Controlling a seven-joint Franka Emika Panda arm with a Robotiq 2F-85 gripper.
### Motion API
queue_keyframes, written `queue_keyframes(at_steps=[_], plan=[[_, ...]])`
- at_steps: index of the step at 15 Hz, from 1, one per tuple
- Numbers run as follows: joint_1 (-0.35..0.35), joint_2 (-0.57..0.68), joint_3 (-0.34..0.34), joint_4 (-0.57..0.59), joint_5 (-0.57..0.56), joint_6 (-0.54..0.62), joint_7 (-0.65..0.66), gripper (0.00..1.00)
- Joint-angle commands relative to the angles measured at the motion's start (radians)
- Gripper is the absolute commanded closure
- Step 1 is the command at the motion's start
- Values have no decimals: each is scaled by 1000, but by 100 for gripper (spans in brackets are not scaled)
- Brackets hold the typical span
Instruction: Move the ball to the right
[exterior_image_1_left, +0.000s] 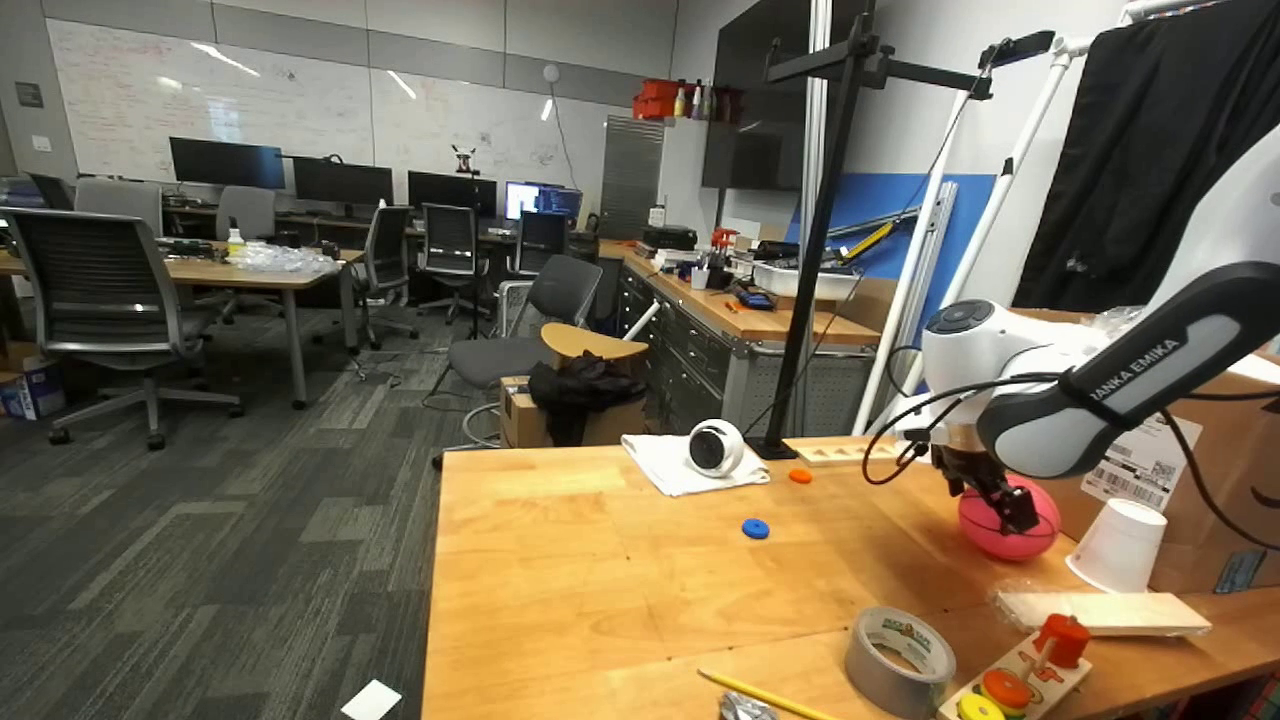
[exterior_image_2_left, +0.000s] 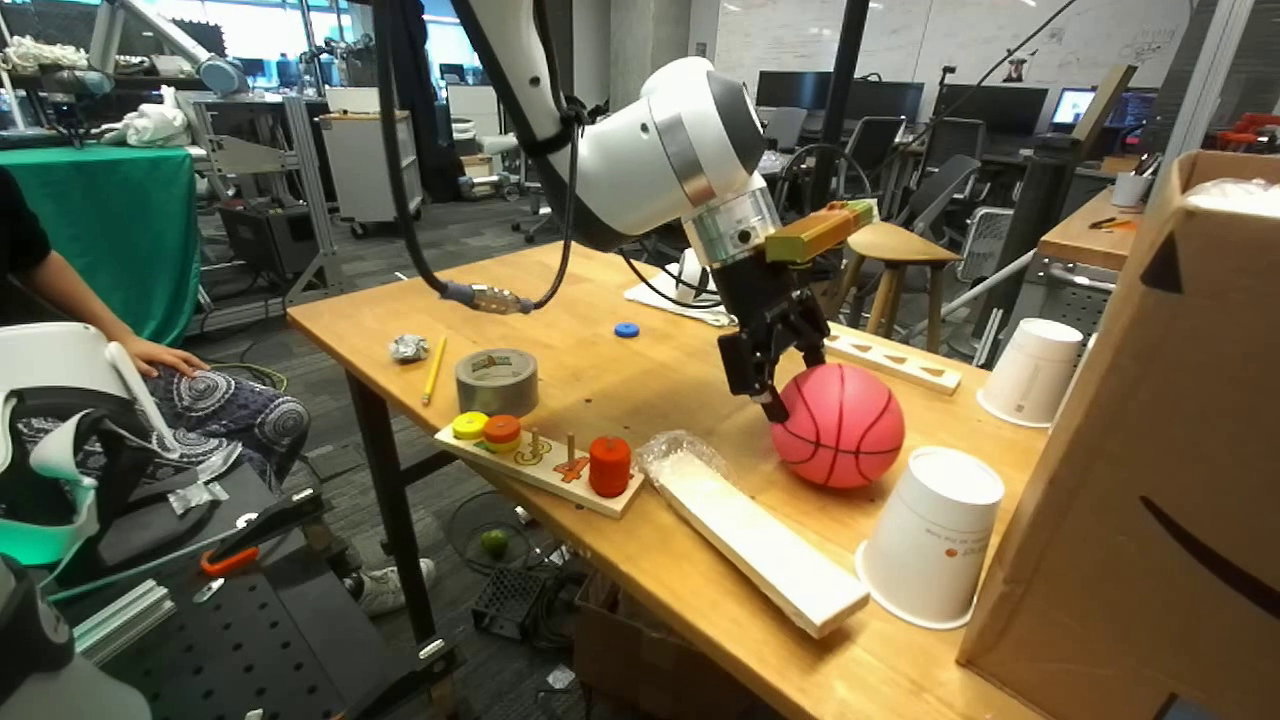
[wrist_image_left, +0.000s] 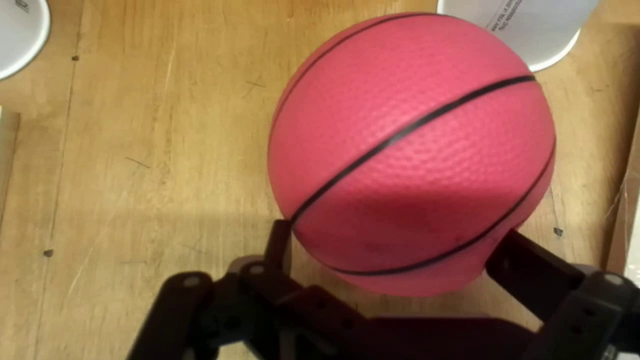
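The pinkish-red ball (exterior_image_2_left: 845, 430) with dark seam lines is on the wooden table, and it also shows in an exterior view (exterior_image_1_left: 1000, 546). It fills the middle of the wrist view (wrist_image_left: 410, 150). There is no gap under it. My gripper (exterior_image_2_left: 795, 382) comes down tilted onto the ball's upper side. In the wrist view my gripper's fingertips (wrist_image_left: 395, 235) are spread wide and touch opposite sides of the ball; the right one dents its edge. The grey tape roll (exterior_image_2_left: 497, 390) stands apart from the ball.
Two upside-down white cups (exterior_image_2_left: 935, 540) (exterior_image_2_left: 1030, 370) stand beside the ball, near a large cardboard box (exterior_image_2_left: 1130, 440). A pale plank (exterior_image_2_left: 760, 540) lies in front of the ball. A counting toy (exterior_image_2_left: 550, 465), a slatted wooden piece (exterior_image_2_left: 895, 364) and a blue disc (exterior_image_2_left: 626, 330) are also on the table.
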Motion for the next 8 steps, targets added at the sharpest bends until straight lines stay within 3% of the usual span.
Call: queue_keyframes(at_steps=[1,4,5,8], plan=[[9,60,-35,58,-68,11,61,0],[14,86,-70,74,-200,21,113,0],[26,95,-98,95,-321,32,169,0],[-18,112,-122,206,-506,26,184,0]])
